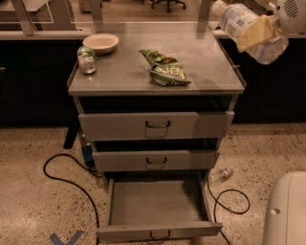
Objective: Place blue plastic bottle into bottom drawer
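**Grey cabinet on a speckled floor**

A grey metal cabinet (210,72) stands in dim, warm light. Speckled stone floor (33,206) spreads around it. A black cable (62,177) loops on the floor left of the cabinet, and a thinner cable (234,203) curls to its right. A blue tape mark (67,238) lies before its front left corner. Dark low counters (33,81) run behind the cabinet, with an office chair base (167,4) beyond. Above its back right corner hangs the gripper (260,33), clasping the blue plastic bottle (236,21).

My yellowish two-finger gripper (260,33) sits high at the right, closed around the translucent blue-labelled plastic bottle (236,19), my white wrist (292,10) behind it.
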Action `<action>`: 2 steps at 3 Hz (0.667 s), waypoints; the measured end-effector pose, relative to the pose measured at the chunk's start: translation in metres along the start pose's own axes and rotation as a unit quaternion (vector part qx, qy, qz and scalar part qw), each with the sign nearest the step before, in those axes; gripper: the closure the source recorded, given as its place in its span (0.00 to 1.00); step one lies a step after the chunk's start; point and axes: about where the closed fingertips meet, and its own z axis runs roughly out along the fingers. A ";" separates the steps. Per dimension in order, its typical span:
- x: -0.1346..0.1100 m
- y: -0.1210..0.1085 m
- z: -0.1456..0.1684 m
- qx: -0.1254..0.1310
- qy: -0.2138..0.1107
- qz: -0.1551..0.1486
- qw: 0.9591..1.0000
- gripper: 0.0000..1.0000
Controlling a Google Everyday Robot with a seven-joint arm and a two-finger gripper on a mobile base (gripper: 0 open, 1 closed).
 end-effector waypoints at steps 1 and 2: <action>-0.005 -0.003 0.005 0.001 -0.009 0.000 1.000 1.00; 0.039 0.001 0.026 -0.011 0.034 0.015 0.999 1.00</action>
